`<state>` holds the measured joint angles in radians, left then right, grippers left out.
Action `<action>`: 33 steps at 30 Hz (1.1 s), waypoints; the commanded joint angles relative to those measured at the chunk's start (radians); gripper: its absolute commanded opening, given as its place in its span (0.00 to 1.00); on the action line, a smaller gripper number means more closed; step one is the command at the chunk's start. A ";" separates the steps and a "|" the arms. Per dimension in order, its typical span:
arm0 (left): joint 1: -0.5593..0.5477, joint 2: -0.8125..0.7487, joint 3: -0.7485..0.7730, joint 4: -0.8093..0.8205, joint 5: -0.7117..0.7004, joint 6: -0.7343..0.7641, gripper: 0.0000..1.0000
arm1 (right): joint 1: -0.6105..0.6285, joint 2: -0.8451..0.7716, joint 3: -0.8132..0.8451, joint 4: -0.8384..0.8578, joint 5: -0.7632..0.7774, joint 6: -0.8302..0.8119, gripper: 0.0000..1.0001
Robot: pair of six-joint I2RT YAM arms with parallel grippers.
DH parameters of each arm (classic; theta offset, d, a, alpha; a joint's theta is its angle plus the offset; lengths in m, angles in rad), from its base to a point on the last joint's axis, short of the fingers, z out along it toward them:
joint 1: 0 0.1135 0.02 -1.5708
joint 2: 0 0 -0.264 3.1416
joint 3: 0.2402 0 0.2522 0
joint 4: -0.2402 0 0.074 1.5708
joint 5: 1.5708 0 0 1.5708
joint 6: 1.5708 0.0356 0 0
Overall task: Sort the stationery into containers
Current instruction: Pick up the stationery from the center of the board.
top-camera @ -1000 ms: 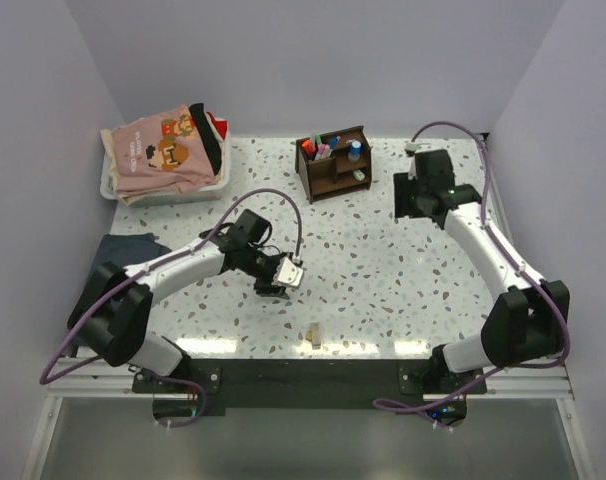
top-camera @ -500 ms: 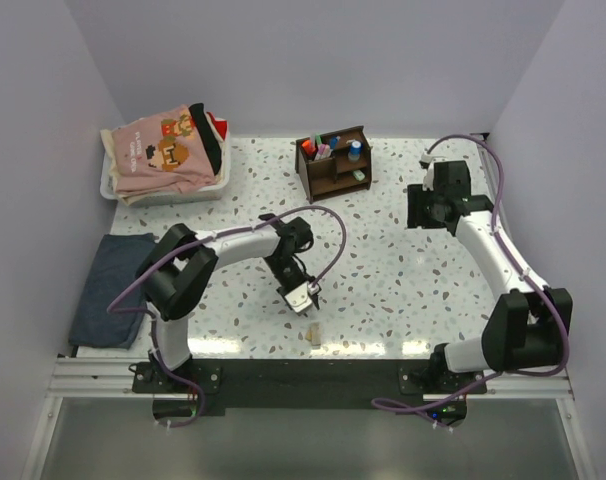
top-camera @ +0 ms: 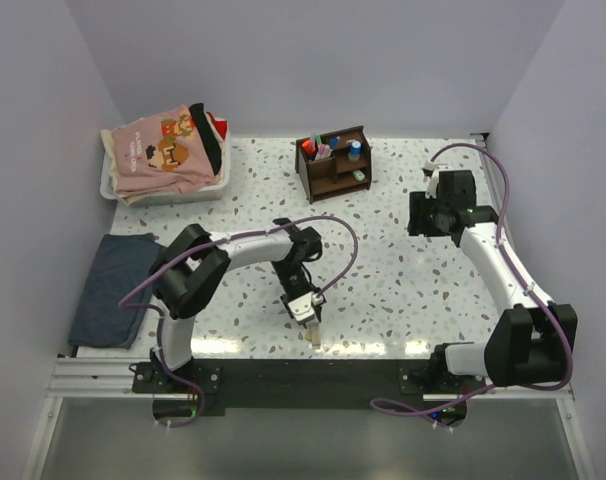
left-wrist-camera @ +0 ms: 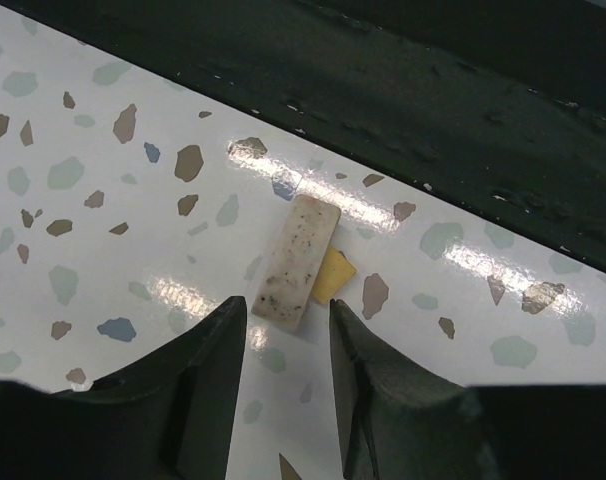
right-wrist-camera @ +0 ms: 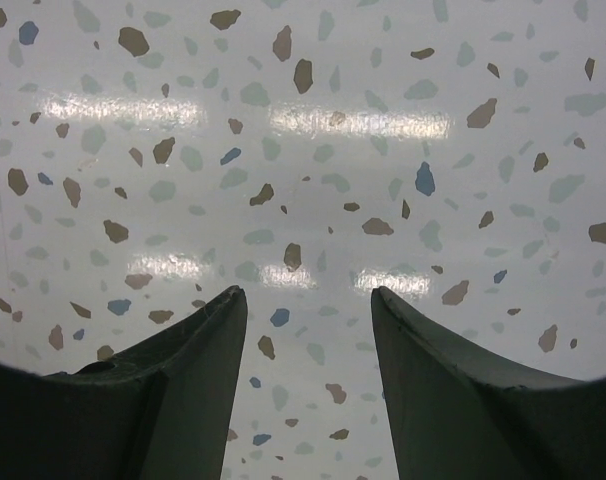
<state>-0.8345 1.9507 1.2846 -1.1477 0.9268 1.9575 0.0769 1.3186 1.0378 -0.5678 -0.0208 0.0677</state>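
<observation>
The dark brown wooden organizer [top-camera: 333, 163] stands at the back centre, with several pens and markers [top-camera: 323, 148] upright in its compartments. A small dirty white block, like an eraser [left-wrist-camera: 297, 260], lies flat near the table's front edge, with a yellow scrap [left-wrist-camera: 334, 276] touching its side; it also shows in the top view [top-camera: 312, 336]. My left gripper [left-wrist-camera: 286, 305] is open and empty, its fingertips just short of the block's near end, and it shows in the top view [top-camera: 305, 314]. My right gripper [right-wrist-camera: 305, 292] is open and empty over bare table at the right [top-camera: 425, 215].
A white tray [top-camera: 108, 185] piled with folded clothes stands at the back left. A dark blue folded cloth [top-camera: 111, 285] lies at the left edge. The black front rail [top-camera: 303, 372] runs just beyond the block.
My left arm has swung from left of centre toward the front edge and now hangs over the white block. My right arm has drawn a little to the right.
</observation>
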 commanded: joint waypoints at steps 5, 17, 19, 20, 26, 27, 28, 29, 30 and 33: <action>-0.025 0.059 0.081 -0.064 0.006 0.187 0.42 | -0.014 -0.050 -0.019 0.026 -0.024 0.009 0.57; -0.028 0.088 0.104 -0.090 0.003 0.205 0.34 | -0.023 -0.039 -0.019 0.029 -0.033 0.009 0.57; -0.028 0.091 0.101 -0.090 0.003 0.210 0.35 | -0.026 -0.035 -0.015 0.028 -0.031 0.007 0.57; -0.028 0.091 0.099 -0.090 0.003 0.210 0.35 | -0.028 -0.033 -0.012 0.028 -0.031 0.007 0.57; -0.028 0.093 0.091 -0.086 -0.014 0.204 0.34 | -0.029 -0.021 -0.002 0.026 -0.039 0.006 0.56; -0.028 0.094 0.091 -0.084 -0.013 0.199 0.34 | -0.029 -0.019 -0.002 0.028 -0.039 0.009 0.56; -0.028 0.096 0.090 -0.081 -0.014 0.196 0.34 | -0.029 -0.016 -0.002 0.029 -0.038 0.009 0.56; -0.028 0.096 0.085 -0.078 -0.017 0.190 0.34 | -0.031 -0.015 -0.001 0.031 -0.039 0.011 0.56; -0.028 0.096 0.082 -0.075 -0.020 0.185 0.34 | -0.031 -0.013 0.001 0.031 -0.041 0.011 0.56; -0.028 0.096 0.082 -0.058 -0.020 0.169 0.34 | -0.031 -0.012 0.007 0.031 -0.038 0.007 0.56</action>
<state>-0.8581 2.0445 1.3617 -1.2114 0.8883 1.9583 0.0509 1.3037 1.0126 -0.5613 -0.0452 0.0708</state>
